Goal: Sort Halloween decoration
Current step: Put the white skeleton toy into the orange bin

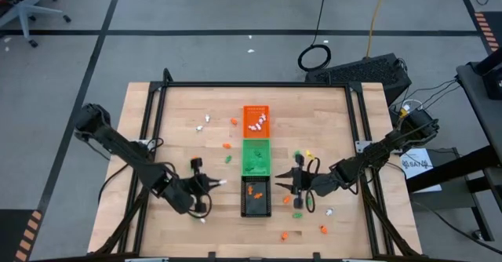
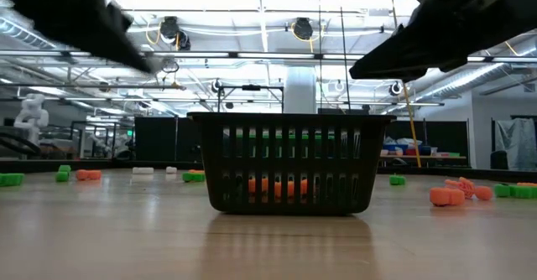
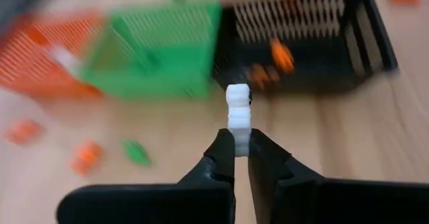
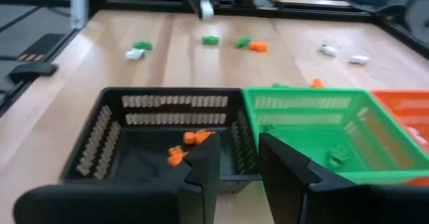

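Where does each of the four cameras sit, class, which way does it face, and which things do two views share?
High view: above the table, looking straight down; both arms show, flanking the orange tray, green tray and black tray.
Low view: at table-top height, looking level at the black tray's end wall; dark arms blur overhead.
Left wrist view: behind the left gripper, which pinches a white trinket and faces the trays.
Right wrist view: behind the open right gripper, facing the trays from the opposite side.
Shared: both wrist views show the orange trinkets inside the black tray.
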`<state>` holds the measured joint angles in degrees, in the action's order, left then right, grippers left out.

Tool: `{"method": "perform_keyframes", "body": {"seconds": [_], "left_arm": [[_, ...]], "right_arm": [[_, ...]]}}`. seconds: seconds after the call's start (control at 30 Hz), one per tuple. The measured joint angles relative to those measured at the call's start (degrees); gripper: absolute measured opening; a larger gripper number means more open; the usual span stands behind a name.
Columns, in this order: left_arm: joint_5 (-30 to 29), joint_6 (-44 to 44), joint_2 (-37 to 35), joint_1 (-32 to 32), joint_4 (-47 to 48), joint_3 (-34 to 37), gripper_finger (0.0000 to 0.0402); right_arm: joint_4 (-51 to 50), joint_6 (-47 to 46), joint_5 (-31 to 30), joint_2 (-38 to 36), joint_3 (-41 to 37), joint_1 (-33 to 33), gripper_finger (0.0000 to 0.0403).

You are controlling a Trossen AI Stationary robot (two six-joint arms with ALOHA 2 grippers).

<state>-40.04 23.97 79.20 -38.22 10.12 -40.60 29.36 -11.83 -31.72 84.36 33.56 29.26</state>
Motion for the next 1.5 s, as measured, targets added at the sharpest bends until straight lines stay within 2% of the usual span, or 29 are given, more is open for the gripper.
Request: {"method": "perform_keyframes", "body": {"seconds": [0.1, 0.2, 0.43, 0.8, 1.33, 1.5], "left_arm": [[-3.7, -8.8, -2.9, 0.7, -3.9, 0.0, 0.0012], [-3.6, -17.3, -4.6, 1.4, -9.1, 0.0, 0.0012], [4.6, -28.9, -5.4, 3.4, -19.0, 0.0, 0.0012], [11.1, -33.6, -5.2, 7.5, -33.3, 0.9, 0.0012], [11.4, -33.9, -5.0, 9.7, -33.1, 0.9, 0.0012], [11.4, -37.2, -5.0, 9.7, -32.2, 0.9, 0.0012]], "right_arm": [[0.0, -1.4, -1.9, 0.0, 0.0, 0.0, 0.0089], [0.0, -2.3, -3.0, 0.0, 0.0, 0.0, 0.0089], [0.0, -1.5, -3.0, 0.0, 0.0, 0.0, 0.0089], [-0.5, -0.5, -3.0, 0.0, 0.0, 0.0, 0.0089], [-1.4, 1.0, -2.9, 0.0, 0.0, 0.0, 0.0089], [-1.4, 1.0, -2.8, 0.0, 0.0, 0.0, 0.0089]]}}
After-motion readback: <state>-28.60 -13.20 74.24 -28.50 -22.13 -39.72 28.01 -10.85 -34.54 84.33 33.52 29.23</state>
